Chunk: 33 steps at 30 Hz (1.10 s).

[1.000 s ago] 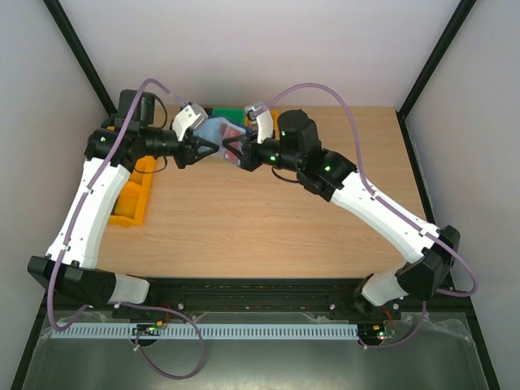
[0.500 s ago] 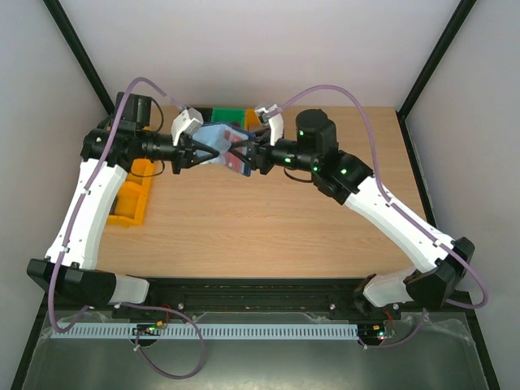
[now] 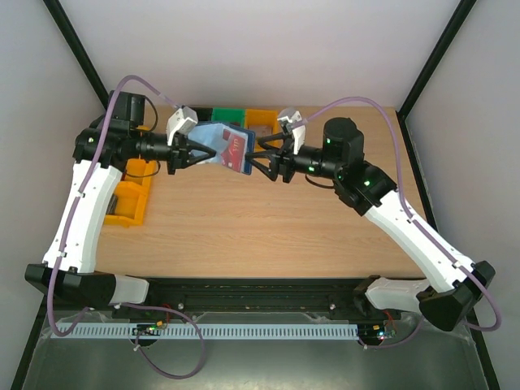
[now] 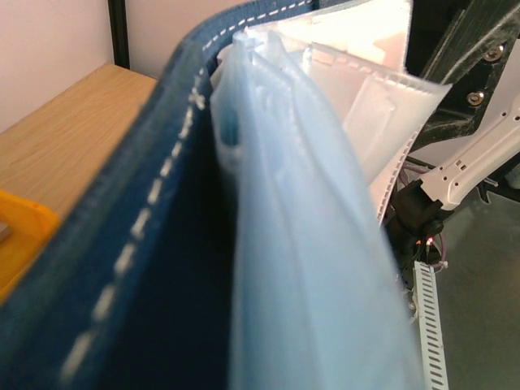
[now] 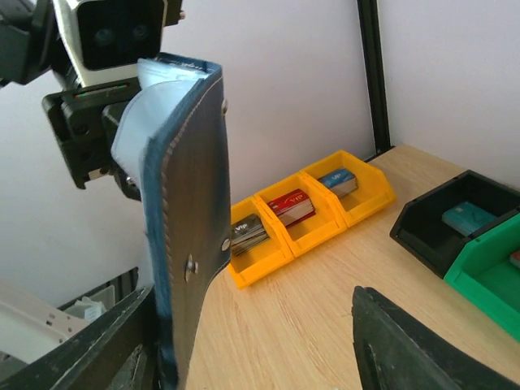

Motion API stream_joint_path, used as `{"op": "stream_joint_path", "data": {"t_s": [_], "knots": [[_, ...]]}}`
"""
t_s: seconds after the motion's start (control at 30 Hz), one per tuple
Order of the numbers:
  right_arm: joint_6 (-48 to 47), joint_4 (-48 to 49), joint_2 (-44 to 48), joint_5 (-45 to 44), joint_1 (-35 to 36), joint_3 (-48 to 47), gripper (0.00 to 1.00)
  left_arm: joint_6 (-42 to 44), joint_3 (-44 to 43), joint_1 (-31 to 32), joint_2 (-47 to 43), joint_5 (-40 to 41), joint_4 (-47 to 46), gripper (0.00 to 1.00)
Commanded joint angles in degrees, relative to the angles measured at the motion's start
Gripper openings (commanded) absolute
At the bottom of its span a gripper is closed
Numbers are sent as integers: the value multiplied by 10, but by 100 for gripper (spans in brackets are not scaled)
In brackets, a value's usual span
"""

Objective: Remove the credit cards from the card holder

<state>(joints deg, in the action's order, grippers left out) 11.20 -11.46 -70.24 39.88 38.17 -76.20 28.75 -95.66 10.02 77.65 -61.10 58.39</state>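
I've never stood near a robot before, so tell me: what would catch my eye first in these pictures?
A dark blue card holder hangs in the air between the two arms, over the far middle of the table. The left end effector is clamped on it, and the right end effector stands open just beside it. A reddish card shows on its opened inside, and a row of yellow bins sits along the table's left side.

Card holder (image 3: 223, 148) hangs, apparently midair, between left tool (image 3: 197, 153) and right tool (image 3: 258, 159).
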Motion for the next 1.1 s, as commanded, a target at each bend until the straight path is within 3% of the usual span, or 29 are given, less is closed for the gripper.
{"op": "stream_joint_path", "data": {"t_s": [0.0, 1.07], "knots": [[-23, 1, 26, 22, -4, 13, 63, 16, -16, -4, -10, -32, 11, 2], [-23, 13, 35, 20, -4, 49, 66, 10, 26, -7, -11, -48, 7, 2]]}}
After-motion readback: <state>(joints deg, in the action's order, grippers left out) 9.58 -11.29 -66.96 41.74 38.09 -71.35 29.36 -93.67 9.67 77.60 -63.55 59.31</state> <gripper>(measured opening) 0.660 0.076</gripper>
